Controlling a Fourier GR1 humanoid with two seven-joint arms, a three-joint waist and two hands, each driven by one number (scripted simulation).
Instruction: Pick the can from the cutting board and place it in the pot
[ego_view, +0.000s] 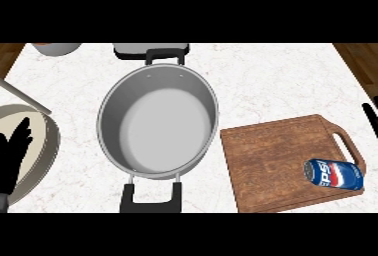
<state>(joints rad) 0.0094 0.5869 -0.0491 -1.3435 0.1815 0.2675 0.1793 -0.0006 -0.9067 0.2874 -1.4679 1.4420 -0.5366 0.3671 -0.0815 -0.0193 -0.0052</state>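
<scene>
White marble covers the desk, and at the view's left edge the left hand rests with its fingers straight and apart, raised over a pale round plate, while only a dark sliver of the right hand shows at the right edge, too little to tell how its fingers stand. Between them stands the grey pot with black handles at its near and far sides. Just right of it lies the wooden cutting board, and the blue can rests on its side near the board's right end, well apart from both hands.
</scene>
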